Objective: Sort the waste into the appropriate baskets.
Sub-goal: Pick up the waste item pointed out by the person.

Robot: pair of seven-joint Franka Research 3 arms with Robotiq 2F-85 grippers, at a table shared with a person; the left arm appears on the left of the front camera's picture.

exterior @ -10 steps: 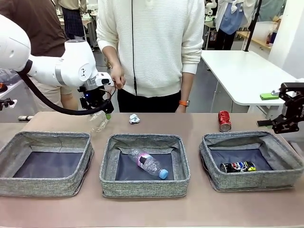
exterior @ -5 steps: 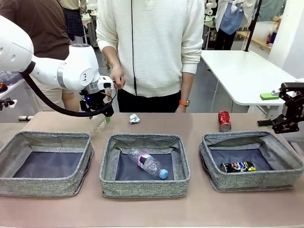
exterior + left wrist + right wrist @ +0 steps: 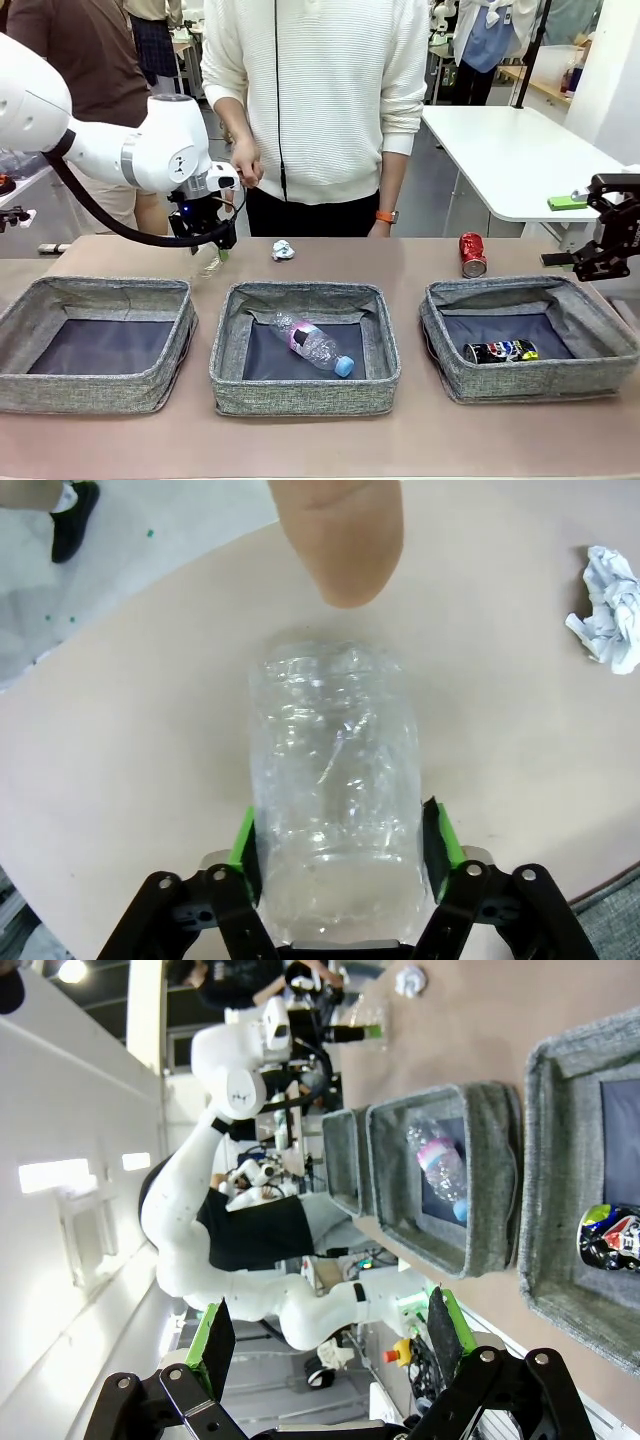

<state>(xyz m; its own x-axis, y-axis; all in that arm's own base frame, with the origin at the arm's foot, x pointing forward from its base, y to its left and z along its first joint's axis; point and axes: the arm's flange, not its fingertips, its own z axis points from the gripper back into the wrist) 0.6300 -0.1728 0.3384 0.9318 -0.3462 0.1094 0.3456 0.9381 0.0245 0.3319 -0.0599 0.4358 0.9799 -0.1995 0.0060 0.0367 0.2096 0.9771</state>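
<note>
My left gripper [image 3: 212,250] is at the table's far left side, behind the left basket [image 3: 100,297]. In the left wrist view its green pads [image 3: 243,842] press both sides of the crushed clear bottle [image 3: 335,780], which rests on the table. The white paper ball [image 3: 283,250] lies just right of it. A pink-labelled bottle [image 3: 313,343] lies in the middle basket [image 3: 300,392]. The dark can [image 3: 502,351] is in the right basket [image 3: 530,382], with the red can [image 3: 472,254] on its side behind it. My right gripper [image 3: 562,230] hangs open at the right edge, holding nothing.
A person in a white sweater stands at the far side, one hand [image 3: 245,165] just above my left gripper; a fingertip [image 3: 340,540] shows close beyond the bottle. A white table [image 3: 520,150] stands at the back right.
My left gripper has come down a little over the crushed bottle and its jaws have shut on the bottle's sides. The right arm has not moved.
</note>
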